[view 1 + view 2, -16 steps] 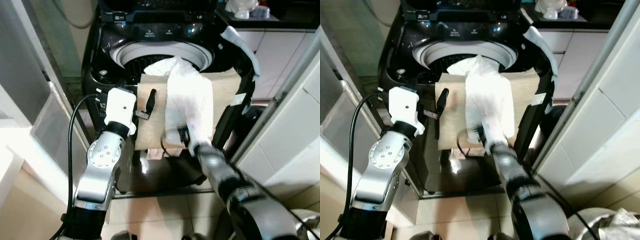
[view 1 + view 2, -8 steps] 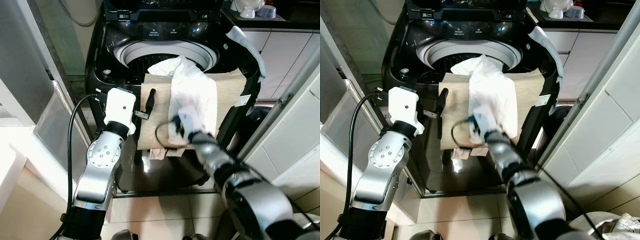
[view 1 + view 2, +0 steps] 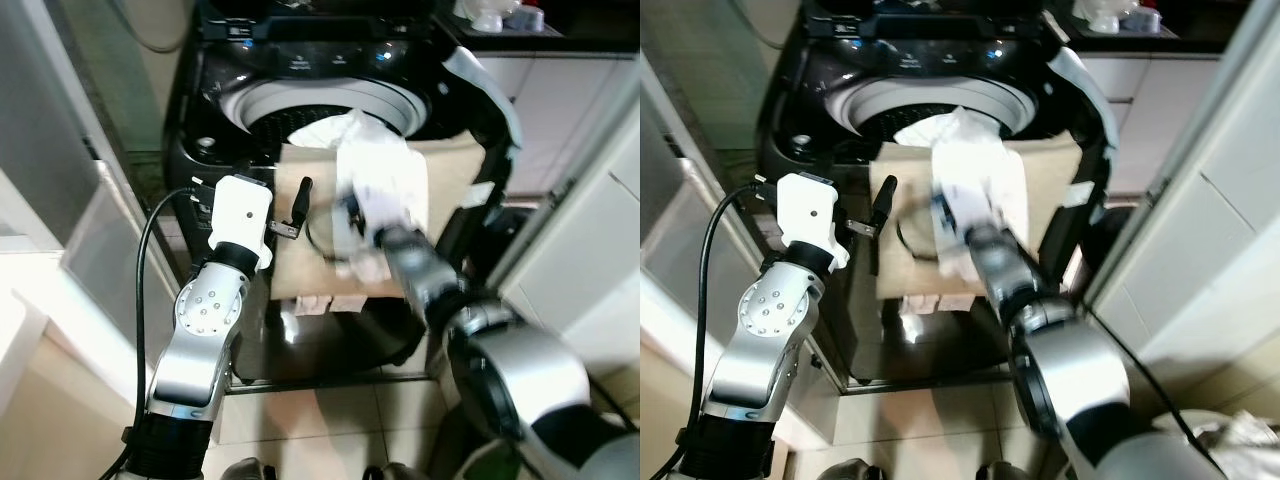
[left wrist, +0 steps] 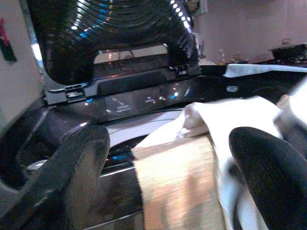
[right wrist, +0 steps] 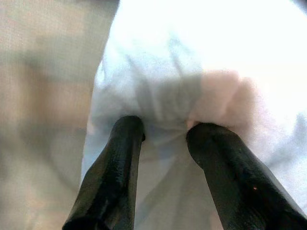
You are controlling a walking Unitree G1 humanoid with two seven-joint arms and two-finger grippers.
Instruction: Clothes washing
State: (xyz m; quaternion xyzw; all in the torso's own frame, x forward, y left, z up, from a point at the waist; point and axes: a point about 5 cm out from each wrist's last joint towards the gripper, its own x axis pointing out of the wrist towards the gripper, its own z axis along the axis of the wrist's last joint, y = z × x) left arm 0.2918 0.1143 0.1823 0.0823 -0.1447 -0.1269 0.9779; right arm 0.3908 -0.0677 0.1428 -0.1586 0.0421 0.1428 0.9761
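A glossy black top-loading washing machine stood open, its round white drum rim showing. Over the front edge hung a tan, coarse-woven cloth, and a crumpled white garment lay on top of it, trailing from the drum opening. The right gripper pressed its two black fingers into the soft white folds, pinching a bunch of fabric. The left gripper hovered spread apart by the tan cloth's left edge.

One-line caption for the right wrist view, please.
Right gripper fingers pinching a fold of white garment draped over tan cloth.
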